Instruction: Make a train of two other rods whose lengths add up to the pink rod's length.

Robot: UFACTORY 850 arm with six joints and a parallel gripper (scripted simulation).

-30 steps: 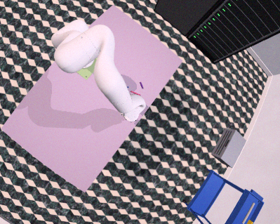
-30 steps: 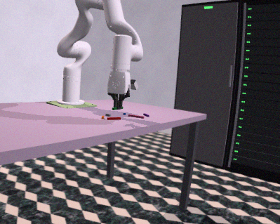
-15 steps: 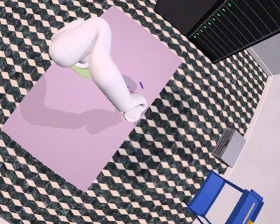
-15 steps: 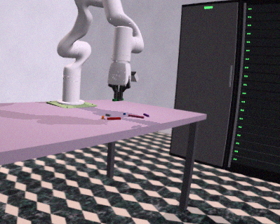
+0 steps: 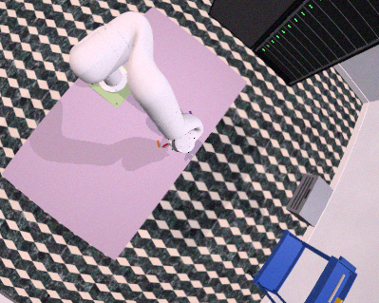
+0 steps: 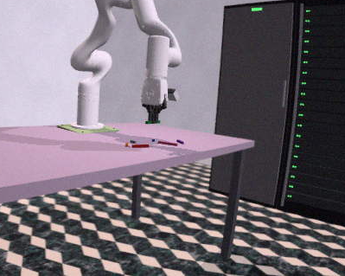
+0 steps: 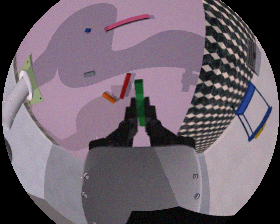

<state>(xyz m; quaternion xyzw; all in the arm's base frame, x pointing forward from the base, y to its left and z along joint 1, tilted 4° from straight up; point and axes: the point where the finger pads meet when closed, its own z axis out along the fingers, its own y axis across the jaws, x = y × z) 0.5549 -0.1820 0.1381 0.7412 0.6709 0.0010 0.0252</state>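
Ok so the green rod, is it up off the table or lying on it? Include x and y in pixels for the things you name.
Off the table: the tool (image 6: 152, 122) (image 7: 140, 104) holds the green rod (image 6: 149, 122) (image 7: 139, 90) well above the tabletop (image 6: 74, 166) in the exterior view.

The pink-mauve surface (image 5: 82, 201) (image 6: 40, 166) (image 7: 165, 77) carries 6 rods lying apart: a red rod (image 5: 165, 145) (image 6: 140, 146) (image 7: 125, 86) near an orange rod (image 5: 159, 143) (image 6: 126, 144) (image 7: 109, 97), plus 1 grey (image 6: 133, 142) (image 7: 89, 74), 1 blue (image 6: 153, 140) (image 7: 88, 30), 1 pink (image 6: 167, 144) (image 7: 127, 22) and 1 purple (image 5: 190, 112) (image 6: 180, 142). A green base plate (image 5: 118, 104) (image 6: 111, 130) (image 7: 36, 95) also lies there.
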